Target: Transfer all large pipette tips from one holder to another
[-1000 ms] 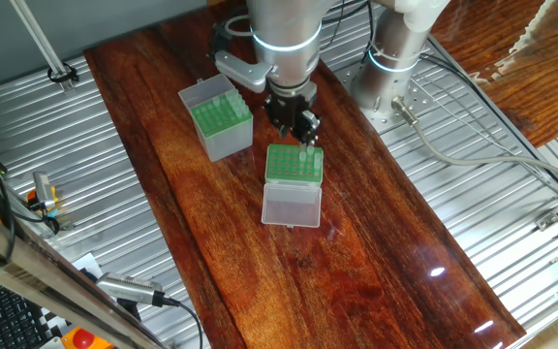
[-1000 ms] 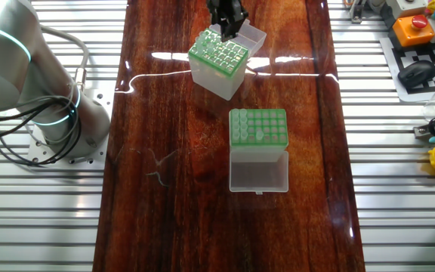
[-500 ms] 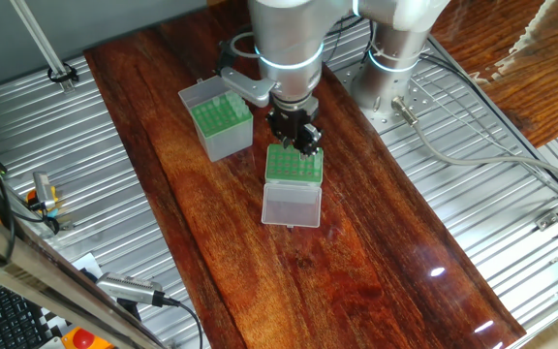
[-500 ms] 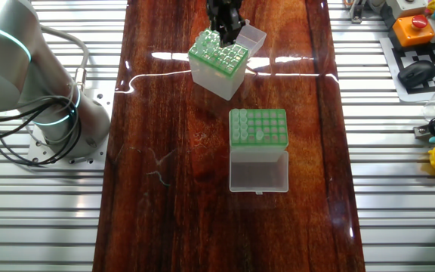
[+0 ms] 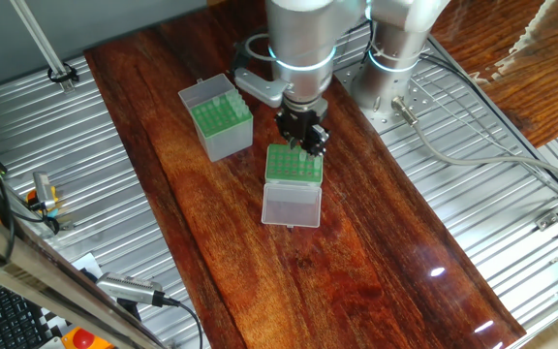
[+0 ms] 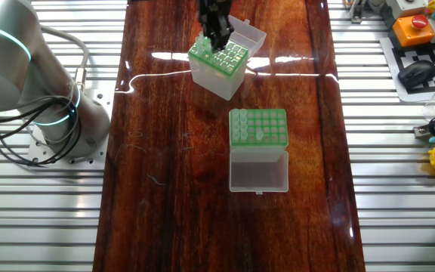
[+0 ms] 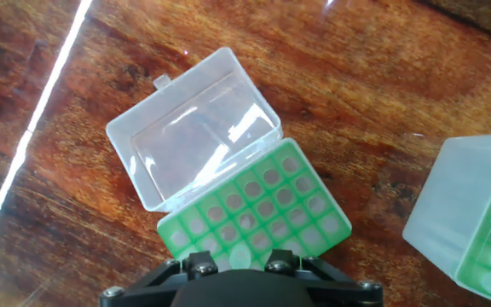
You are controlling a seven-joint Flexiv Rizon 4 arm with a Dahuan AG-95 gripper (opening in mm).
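My jaws hang just over the green rack of the whitish holder (image 5: 294, 165), at its edge away from the clear lid (image 5: 292, 205) lying open on the worktop (image 5: 356, 262). I cannot tell whether they are apart or clamped. The grey-sided box (image 5: 223, 124) stands well apart, with pipette tips (image 6: 259, 135) in its rack.

Hand (image 5: 303, 139) lowered (jaws unclear).

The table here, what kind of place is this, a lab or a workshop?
Likely a robotics lab bench set up for lab-handling tests. A robot arm works over two pipette tip boxes on a wooden table, with an emergency-stop button and a mouse off to the side.
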